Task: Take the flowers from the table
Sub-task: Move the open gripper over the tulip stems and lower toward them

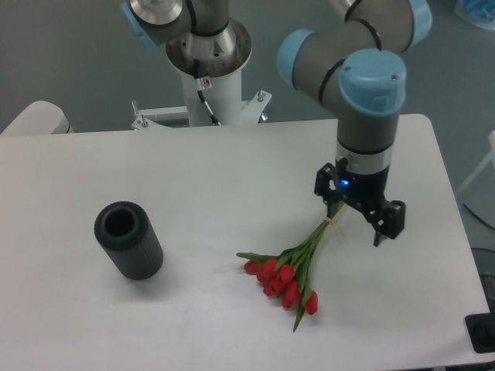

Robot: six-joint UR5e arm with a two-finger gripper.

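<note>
The flowers (290,267), a bunch of red tulips with long green stems and a pale band near the stem end, lie flat on the white table (216,178), heads toward the front. My gripper (357,220) hangs open over the stem end, its left finger (332,207) just by the stem tips and its right finger (380,233) further right. Nothing is held between them. The very tip of the stems is partly hidden behind the left finger.
A black ribbed cylinder (128,239) stands upright at the left of the table. The arm's white base column (209,77) stands behind the table's far edge. The table's right edge runs close to the gripper.
</note>
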